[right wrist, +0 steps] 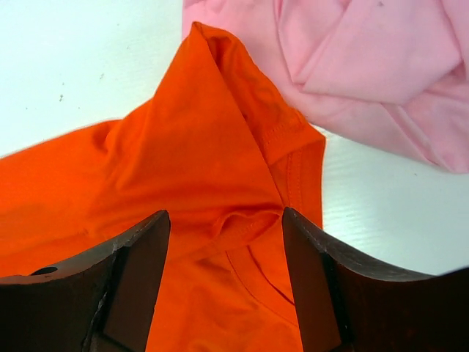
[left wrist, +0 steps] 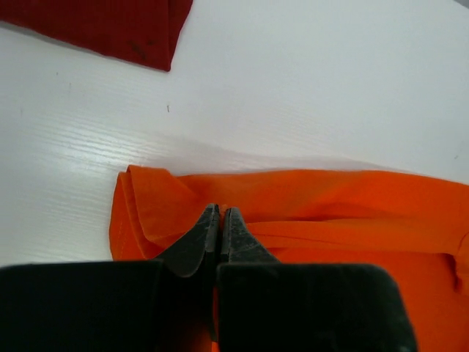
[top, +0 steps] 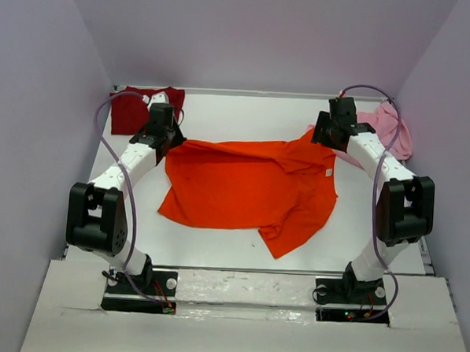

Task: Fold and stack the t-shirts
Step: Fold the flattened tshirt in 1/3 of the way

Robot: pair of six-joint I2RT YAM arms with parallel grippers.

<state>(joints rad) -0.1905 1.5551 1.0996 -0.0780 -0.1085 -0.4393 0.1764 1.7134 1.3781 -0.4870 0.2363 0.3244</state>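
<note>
Now the orange t-shirt (top: 250,189) lies on the counter (top: 246,113), long axis running arm to arm; left fingers (left wrist: 205,238) pinch its far-left corner, right fingers (right wrist: 139,249) spread astride its far-right corner

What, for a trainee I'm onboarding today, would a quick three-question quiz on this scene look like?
1. True or false: the left gripper is shut on the orange t-shirt.
2. Where does the maroon t-shirt lie? A: far left corner. B: far right corner. C: under the orange t-shirt.
3. Fill in: the jaws of the right gripper stand ____ astride a fold of the orange t-shirt.
Key: 1 true; 2 A; 3 open.
</note>
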